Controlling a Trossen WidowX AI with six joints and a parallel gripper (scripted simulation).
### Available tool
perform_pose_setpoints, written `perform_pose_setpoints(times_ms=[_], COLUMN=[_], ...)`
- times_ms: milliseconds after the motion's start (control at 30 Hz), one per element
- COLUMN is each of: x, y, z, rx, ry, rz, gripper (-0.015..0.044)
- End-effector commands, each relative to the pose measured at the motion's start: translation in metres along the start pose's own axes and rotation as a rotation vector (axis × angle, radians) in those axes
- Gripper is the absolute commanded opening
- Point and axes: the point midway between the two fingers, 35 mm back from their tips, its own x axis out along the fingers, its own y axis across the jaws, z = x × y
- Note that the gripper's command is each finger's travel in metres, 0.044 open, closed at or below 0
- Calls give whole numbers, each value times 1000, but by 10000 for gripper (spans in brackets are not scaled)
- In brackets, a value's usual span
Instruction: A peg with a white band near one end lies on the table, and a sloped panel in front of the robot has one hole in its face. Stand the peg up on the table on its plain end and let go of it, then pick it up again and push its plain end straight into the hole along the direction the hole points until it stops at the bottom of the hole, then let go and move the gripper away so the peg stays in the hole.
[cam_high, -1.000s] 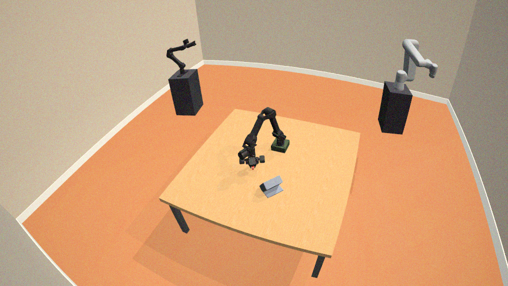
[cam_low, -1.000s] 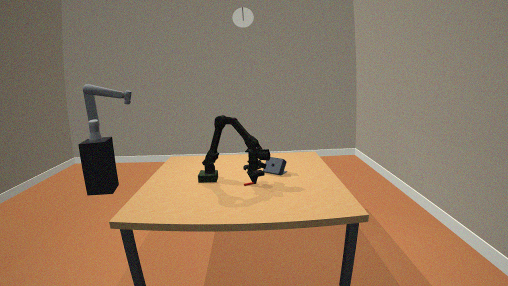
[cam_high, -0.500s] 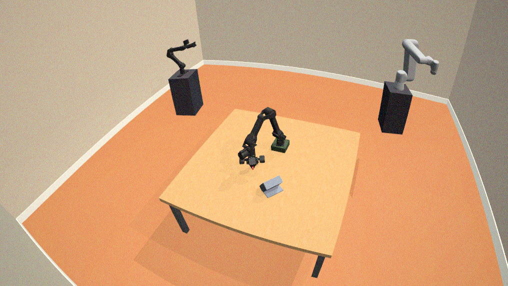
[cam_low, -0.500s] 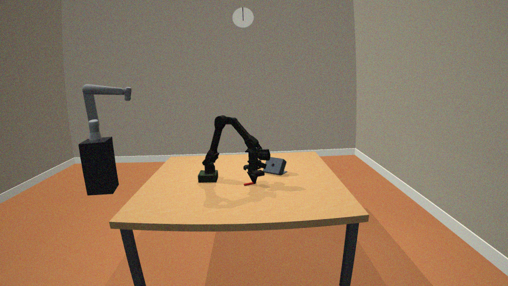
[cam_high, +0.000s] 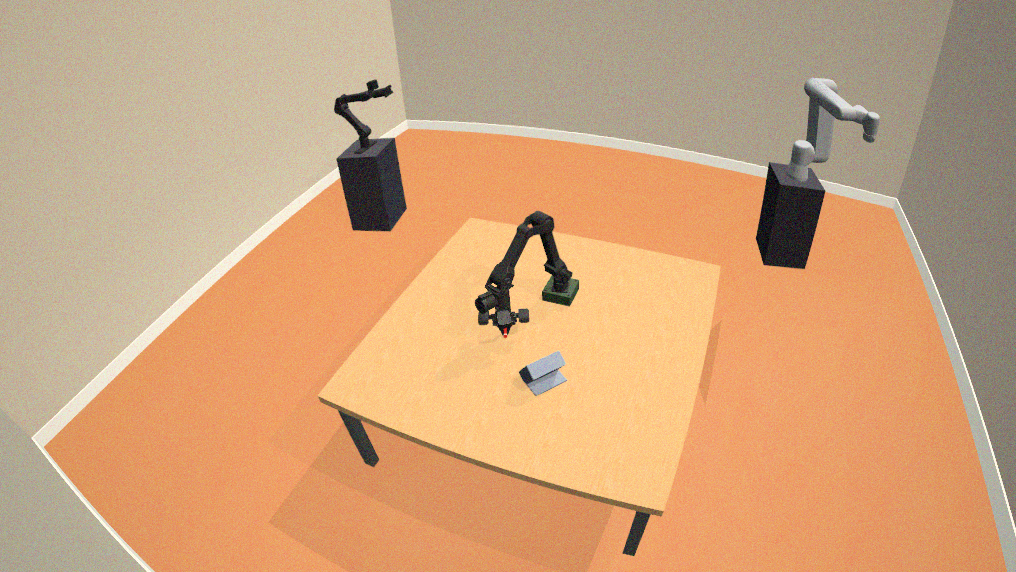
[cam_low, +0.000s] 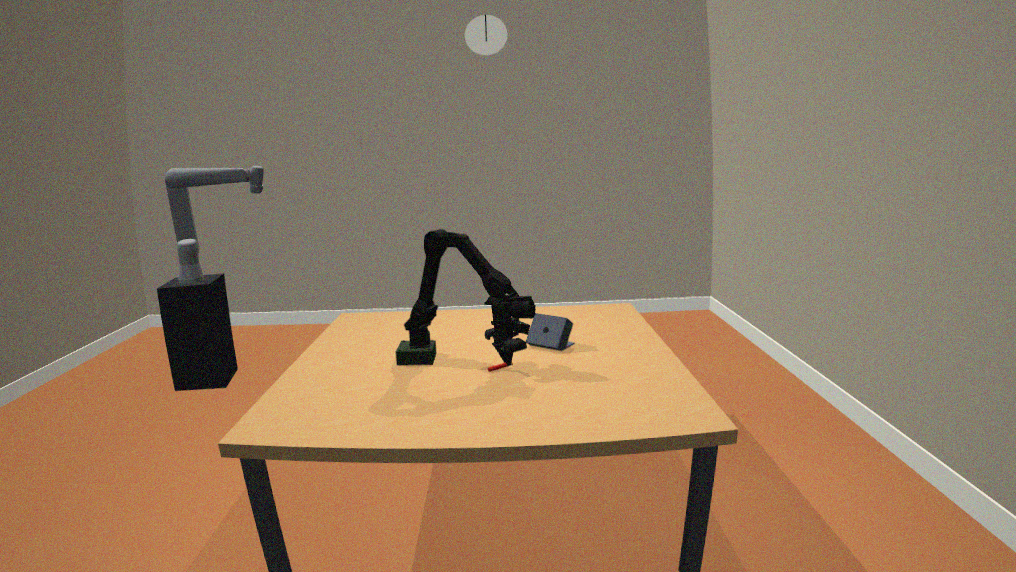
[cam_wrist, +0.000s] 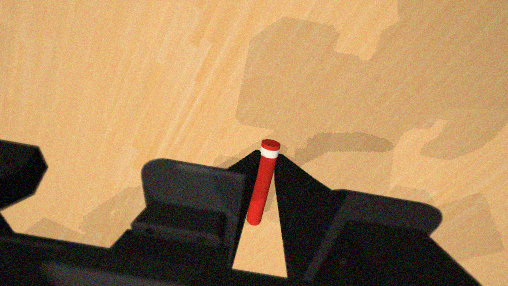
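Note:
The red peg (cam_low: 496, 367) (cam_wrist: 262, 186) lies nearly flat at the table top, its plain end towards the robot's base side. Its white band shows between the fingertips in the wrist view. My gripper (cam_high: 505, 331) (cam_low: 509, 363) (cam_wrist: 267, 157) points down and is shut on the peg near the banded end. In the top view only the banded end shows; the gripper hides the rest. The sloped panel (cam_high: 544, 365) (cam_low: 558, 331) stands on the table beyond the gripper. Its one dark hole (cam_low: 546, 329) shows in the exterior view and is hidden in the top view.
The wooden table (cam_high: 611, 426) (cam_low: 319, 419) carries the arm's green base (cam_high: 560, 292) (cam_low: 415, 353). The panel's foot plate (cam_high: 547, 384) rests on the table. A black arm (cam_high: 353, 117) and a grey arm (cam_high: 821, 124) (cam_low: 183, 206) stand on pedestals away from the table.

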Motion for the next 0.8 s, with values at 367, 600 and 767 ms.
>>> perform_pose_setpoints(times_ms=[367,600,767], x=[-8,-12,-14], y=[1,1,0], z=[-5,-8,-11], rx=[-4,-4,-4], ry=[-131,-190,-233], rz=[2,2,2], gripper=[49,49,49])
